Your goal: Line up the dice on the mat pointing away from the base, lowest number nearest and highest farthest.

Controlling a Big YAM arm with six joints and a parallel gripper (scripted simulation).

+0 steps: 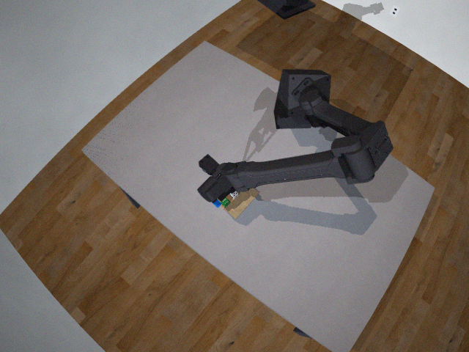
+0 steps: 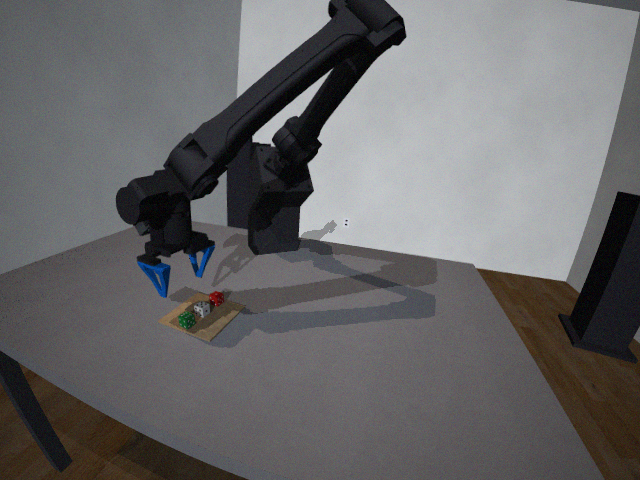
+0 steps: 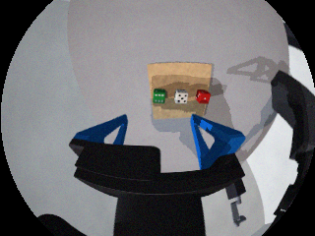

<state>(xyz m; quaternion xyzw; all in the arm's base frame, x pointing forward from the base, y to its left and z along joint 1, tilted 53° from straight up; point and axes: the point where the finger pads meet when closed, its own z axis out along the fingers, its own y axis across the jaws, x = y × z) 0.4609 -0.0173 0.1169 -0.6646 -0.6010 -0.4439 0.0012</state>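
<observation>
Mat (image 1: 242, 207) (image 2: 210, 334) (image 3: 179, 70) lies on the table (image 1: 264, 273) (image 2: 336, 382) (image 3: 113, 49), well inside the table's edges, with bare tabletop around it. On the mat, the red die (image 2: 216, 298) (image 3: 203, 96) is nearest the base (image 1: 289, 114) (image 2: 268, 232), the white die (image 1: 234, 194) (image 2: 202, 308) (image 3: 181, 96) comes between, and the green die (image 1: 226, 202) (image 2: 186, 320) (image 3: 158, 95) is farthest (small gaps part them). Above the mat, the gripper (image 2: 181, 287) (image 3: 158, 117) points down, fingers spread wide, holding nothing. From beyond the mat's base side, the arm (image 1: 287, 168) (image 2: 289, 77) reaches over, bent at its elbow.

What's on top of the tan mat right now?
On the mat stand a green die, a white die and a red die, in a row. The mat surface directly beneath each is covered and can't be seen.
</observation>
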